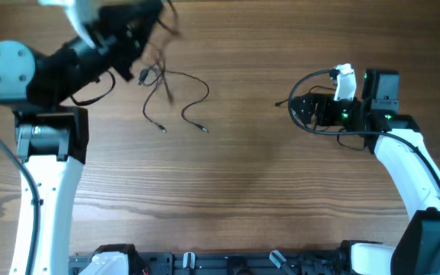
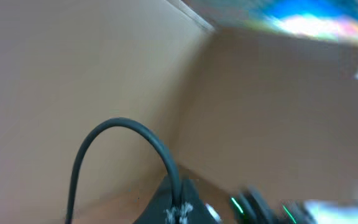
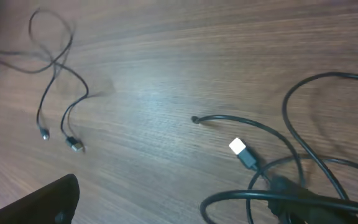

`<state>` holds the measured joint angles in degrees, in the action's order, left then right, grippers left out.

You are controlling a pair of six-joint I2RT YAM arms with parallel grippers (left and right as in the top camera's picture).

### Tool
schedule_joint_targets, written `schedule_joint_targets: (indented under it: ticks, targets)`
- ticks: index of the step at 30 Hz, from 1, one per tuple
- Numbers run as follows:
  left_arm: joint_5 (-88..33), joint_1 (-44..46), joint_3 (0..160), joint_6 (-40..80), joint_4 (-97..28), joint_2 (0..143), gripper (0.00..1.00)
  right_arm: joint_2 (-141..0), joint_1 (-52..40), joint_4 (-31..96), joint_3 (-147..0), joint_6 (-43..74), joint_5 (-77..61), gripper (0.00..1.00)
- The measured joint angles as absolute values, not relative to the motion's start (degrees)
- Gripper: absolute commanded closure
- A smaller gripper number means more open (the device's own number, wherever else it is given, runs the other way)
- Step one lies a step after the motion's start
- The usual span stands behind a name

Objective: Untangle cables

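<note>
A thin black branching cable (image 1: 176, 95) lies at the back left of the table, with two small plug ends (image 1: 161, 128) toward the front. It also shows in the right wrist view (image 3: 58, 68). My left gripper (image 1: 140, 34) is raised and blurred just above its far end; thin cord strands blur around it. The left wrist view shows mostly a wall and a thick arm wire. More black cables (image 1: 312, 95) with a white-tipped plug (image 3: 238, 148) loop around my right gripper (image 1: 319, 111). Its fingers (image 3: 173, 208) are wide apart, and a loop lies across the right one.
The right arm's body (image 1: 380, 99), with green lights, stands behind the right-hand loops. The left arm's base (image 1: 48, 137) stands at the left. The table's front edge holds black mounts (image 1: 220, 263).
</note>
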<state>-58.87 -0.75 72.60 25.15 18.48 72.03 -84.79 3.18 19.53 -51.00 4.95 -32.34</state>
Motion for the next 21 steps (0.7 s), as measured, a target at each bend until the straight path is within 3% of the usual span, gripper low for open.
schedule_joint_targets:
  ticks: [4,13,19,21]
  targets:
    - [-66.35,-1.83,72.60,23.24,16.67,74.41,0.96,-84.79,3.18,19.40,-51.00,5.82,-31.40,0.00]
    - [-55.07,4.58,72.58,14.63,7.18,85.21,0.96,-84.79,3.18,20.40,-51.00,6.17,-31.00,0.00]
    - [-46.94,5.23,71.68,9.72,26.85,91.66,0.96,-84.77,3.18,21.74,-51.00,6.17,-30.96,0.00]
    - [-46.54,5.32,71.55,14.87,47.59,91.88,0.96,-84.77,3.18,21.61,-51.00,6.17,-30.94,0.00]
